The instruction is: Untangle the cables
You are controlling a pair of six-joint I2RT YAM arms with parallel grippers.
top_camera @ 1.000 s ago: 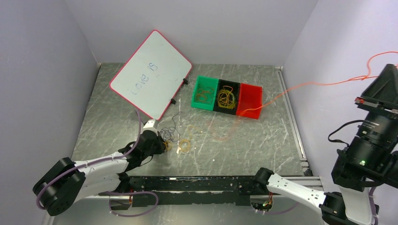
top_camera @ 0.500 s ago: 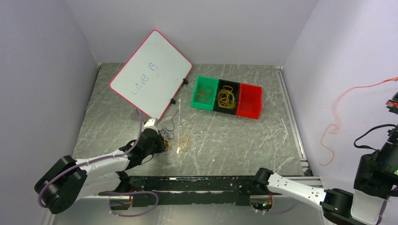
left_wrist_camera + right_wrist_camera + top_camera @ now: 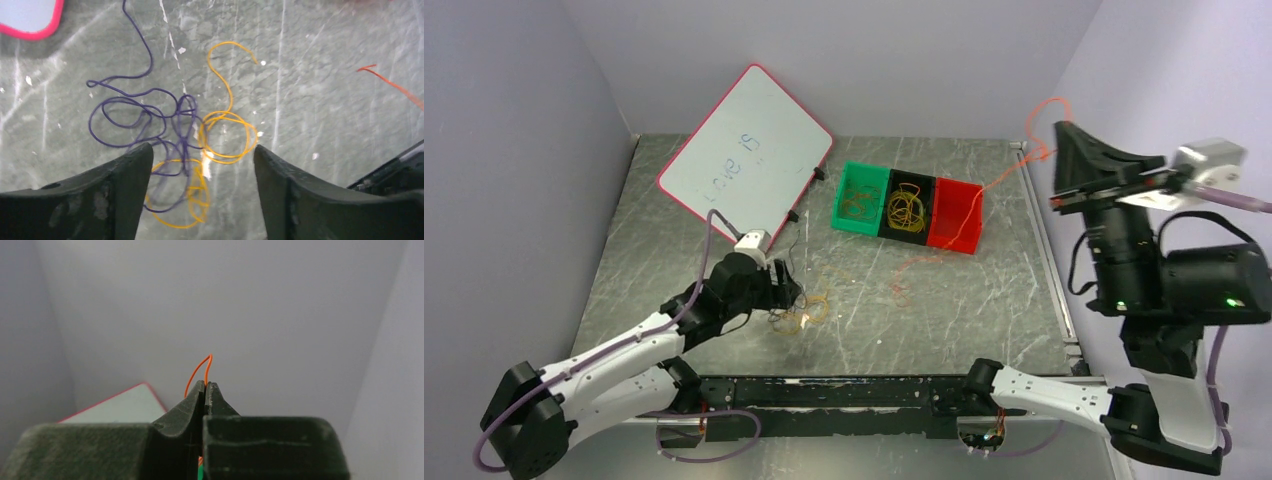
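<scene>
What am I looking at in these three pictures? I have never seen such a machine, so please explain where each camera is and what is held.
These are two robot arms bolted at the near edge of a table. The wide picture is taken from above and behind them; the other two come from a camera on each wrist. The left hand is open and holds nothing; it hangs over a tangle of purple and yellow cables. The right hand is raised and shut on an orange cable, which runs down to the table. Farther back are a whiteboard and three bins; the green and black ones hold more cables.
</scene>
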